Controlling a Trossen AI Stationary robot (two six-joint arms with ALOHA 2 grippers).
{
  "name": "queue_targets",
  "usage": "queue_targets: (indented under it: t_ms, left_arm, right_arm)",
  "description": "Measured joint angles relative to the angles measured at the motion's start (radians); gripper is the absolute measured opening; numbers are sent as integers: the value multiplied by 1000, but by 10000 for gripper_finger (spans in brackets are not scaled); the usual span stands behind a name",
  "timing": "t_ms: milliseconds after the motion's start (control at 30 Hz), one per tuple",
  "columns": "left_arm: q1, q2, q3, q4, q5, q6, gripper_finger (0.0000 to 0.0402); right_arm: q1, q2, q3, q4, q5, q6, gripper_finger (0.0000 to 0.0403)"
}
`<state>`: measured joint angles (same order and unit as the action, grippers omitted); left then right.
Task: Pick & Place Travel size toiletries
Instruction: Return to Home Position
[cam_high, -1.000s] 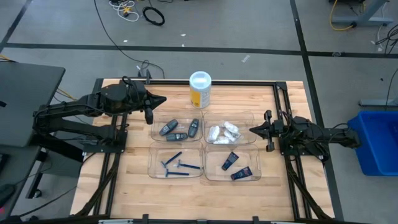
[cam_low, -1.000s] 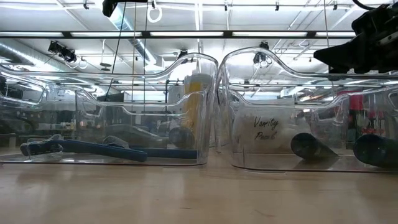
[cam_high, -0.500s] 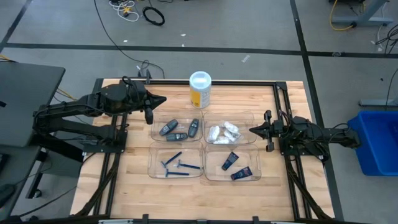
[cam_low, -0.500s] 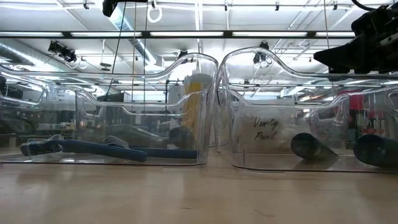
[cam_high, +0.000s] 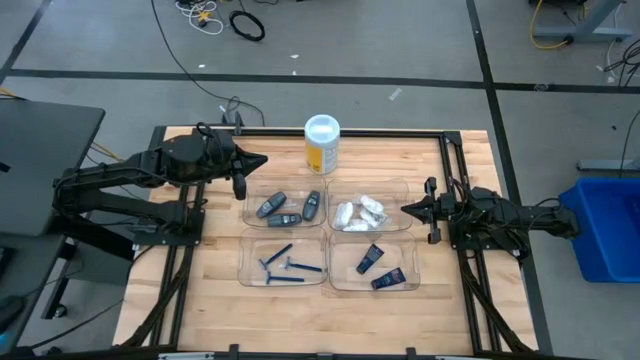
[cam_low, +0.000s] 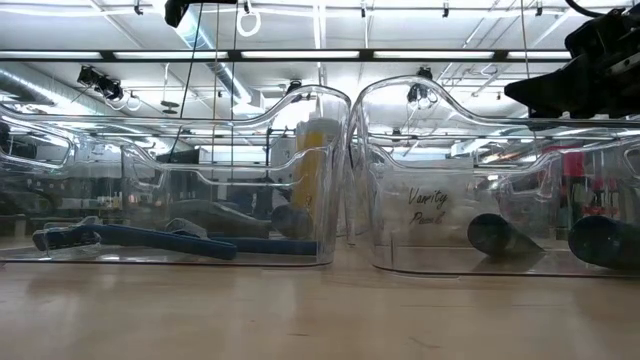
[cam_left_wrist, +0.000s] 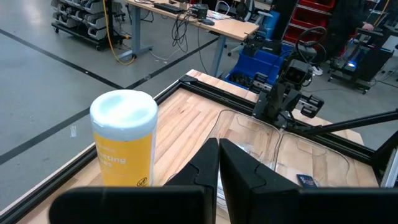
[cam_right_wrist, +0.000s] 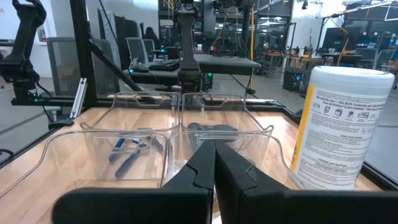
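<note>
Four clear trays hold the travel size toiletries. Three grey oval sticks (cam_high: 286, 207) lie in the far left tray. White packets (cam_high: 360, 212) fill the far right one. Blue razors (cam_high: 288, 266) lie in the near left tray and dark blue tubes (cam_high: 380, 268) in the near right. My left gripper (cam_high: 263, 160) hangs shut above the table, left of the stick tray, holding nothing. My right gripper (cam_high: 404, 209) is shut and empty at the right rim of the packet tray. In the wrist views both pairs of fingertips (cam_left_wrist: 219, 144) (cam_right_wrist: 215, 145) are together.
A tall yellow canister (cam_high: 321, 145) with a white lid stands at the table's far edge, just beyond the trays. A black frame (cam_high: 455, 170) runs round the wooden table. Bare wood (cam_high: 215, 290) lies left of the trays and along the near edge.
</note>
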<state>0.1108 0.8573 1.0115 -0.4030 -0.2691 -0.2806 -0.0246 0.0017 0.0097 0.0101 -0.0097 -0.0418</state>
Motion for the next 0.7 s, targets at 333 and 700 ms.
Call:
queue_targets:
  t_ms: [333,700]
  left_arm:
    - [0,-14,-4,20,-4,32,22]
    - [-9,-202,-334,225,-7,34,22]
  right_arm:
    - [0,0,0,0,0,0,7]
    - [0,0,0,1,-1,0,7]
